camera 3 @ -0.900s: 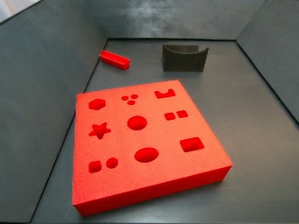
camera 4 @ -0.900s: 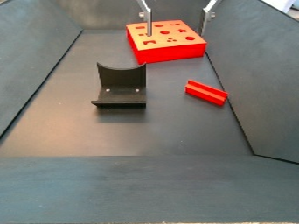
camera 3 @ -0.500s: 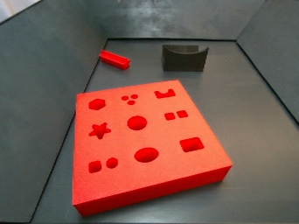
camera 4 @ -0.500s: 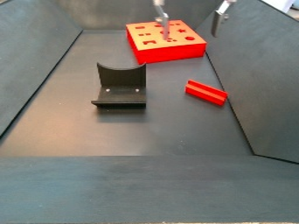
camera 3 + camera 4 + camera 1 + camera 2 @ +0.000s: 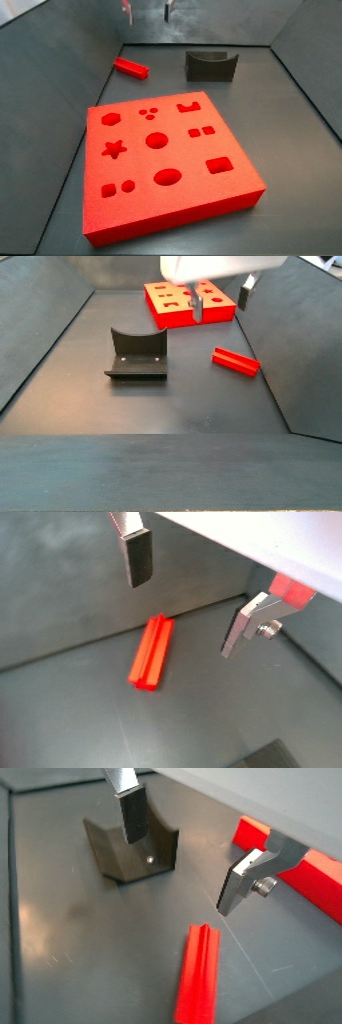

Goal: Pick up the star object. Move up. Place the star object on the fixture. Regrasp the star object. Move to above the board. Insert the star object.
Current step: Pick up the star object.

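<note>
The gripper (image 5: 222,304) is held high above the floor, between the red board (image 5: 174,314) and the star object (image 5: 235,360), with its jaws spread wide and nothing between them. The star object, a long red bar (its star section is not readable from these angles), lies flat on the grey floor (image 5: 160,406), well apart from the fixture (image 5: 136,356) and untouched. The pick is judged not yet begun. For a clean grasp, the gripper should be brought directly over the bar's middle, the fingers turned so the pads close across its narrow width, and the descent made straight so neither plate lands on top of it. In a wrist view the bar's grooved upper face (image 5: 152,652) is seen below the open fingers (image 5: 138,557); in a side view only the fingertips (image 5: 128,14) appear at the upper edge, though every cut-out of the board (image 5: 160,160) is laid out there, the star-shaped hole (image 5: 115,150) included.
</note>
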Motion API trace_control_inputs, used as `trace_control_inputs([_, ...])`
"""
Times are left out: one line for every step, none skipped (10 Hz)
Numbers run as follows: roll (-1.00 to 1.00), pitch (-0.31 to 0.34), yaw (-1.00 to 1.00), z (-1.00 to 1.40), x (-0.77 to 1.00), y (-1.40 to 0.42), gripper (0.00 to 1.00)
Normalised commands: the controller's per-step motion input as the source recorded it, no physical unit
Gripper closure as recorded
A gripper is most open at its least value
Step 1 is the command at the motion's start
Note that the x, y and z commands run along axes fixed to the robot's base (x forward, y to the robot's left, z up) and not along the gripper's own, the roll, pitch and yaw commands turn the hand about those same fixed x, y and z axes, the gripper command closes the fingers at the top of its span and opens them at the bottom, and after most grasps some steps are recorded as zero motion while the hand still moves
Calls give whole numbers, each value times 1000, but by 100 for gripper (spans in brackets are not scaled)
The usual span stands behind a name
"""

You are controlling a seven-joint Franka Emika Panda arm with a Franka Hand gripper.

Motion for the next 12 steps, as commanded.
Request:
trace_control_inputs([71, -90, 731, -880, -394, -169, 0])
trace_control_inputs([94, -149, 640, -894, -414, -57, 0])
trace_control_inputs([110, -130, 397, -506, -446, -9, 0])
trace_control_inputs([31, -84, 431, -477, -291, 0, 0])
trace_control_inputs([0, -63, 583, -663, -117, 0, 0])
trace_control_inputs([0, -40, 583, -911, -34, -54, 0])
trace_control_inputs([0, 3, 549, -1000, 103, -74, 0])
trace_control_inputs([0, 0, 523, -1000, 14, -114, 0])
trace_control_inputs([0, 0, 526, -1000, 0, -129, 0])
trace_control_inputs([3, 0, 540, -1000, 0, -114, 0])
trace_control_inputs([29, 0, 471, -1000, -83, -40, 0])
trace_control_inputs([0, -113, 311, -869, -54, 0, 0])
